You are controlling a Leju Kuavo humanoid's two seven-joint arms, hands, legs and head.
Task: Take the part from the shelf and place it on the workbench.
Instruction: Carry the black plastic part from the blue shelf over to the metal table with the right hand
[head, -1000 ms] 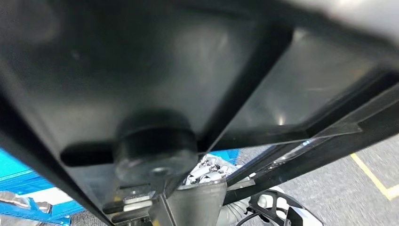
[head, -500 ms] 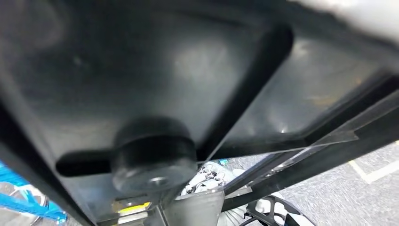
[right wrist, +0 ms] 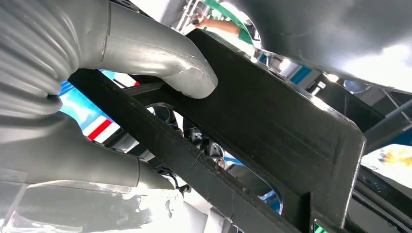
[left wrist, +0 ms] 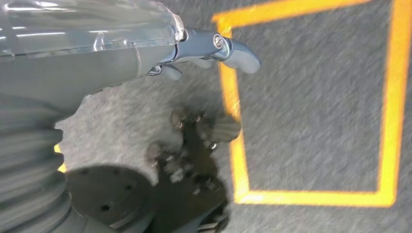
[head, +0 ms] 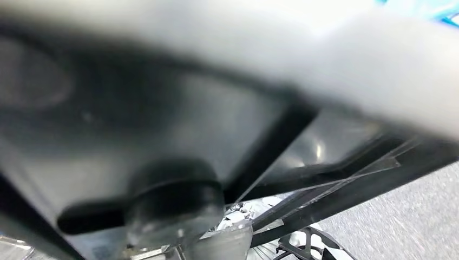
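I'm seeing the part [head: 178, 135], a large black moulded panel with raised ribs and a round boss, held up right against the head camera, underside toward me. In the right wrist view my right hand [right wrist: 121, 97] is gripping it: the grey thumb is pressing on the face of a flat black rib of the part [right wrist: 272, 126] while the fingers are wrapping beneath the bar on the other side. So the part is off the shelf and riding in that hand, close to the chest.

Compared with the head views from a second ago, the whole scene is shifting. The blue framework and the yellow floor line that were showing under the panel are gone from those spots; a pale blurred band [head: 325, 70] is now crossing the top, with a scrap of blue at the far upper corner. I'm reading that as the body turning while carrying, not the part slipping.

My left hand [left wrist: 214, 48] is hanging low over grey carpet [left wrist: 316, 111] marked with yellow floor tape [left wrist: 388, 97], fingers loosely extended, holding nothing.

My judgement: I'm mid-transit. I cannot pick out the bench, and the panel is blocking my forward sight, so finding the bench edge is going to be the awkward bit.
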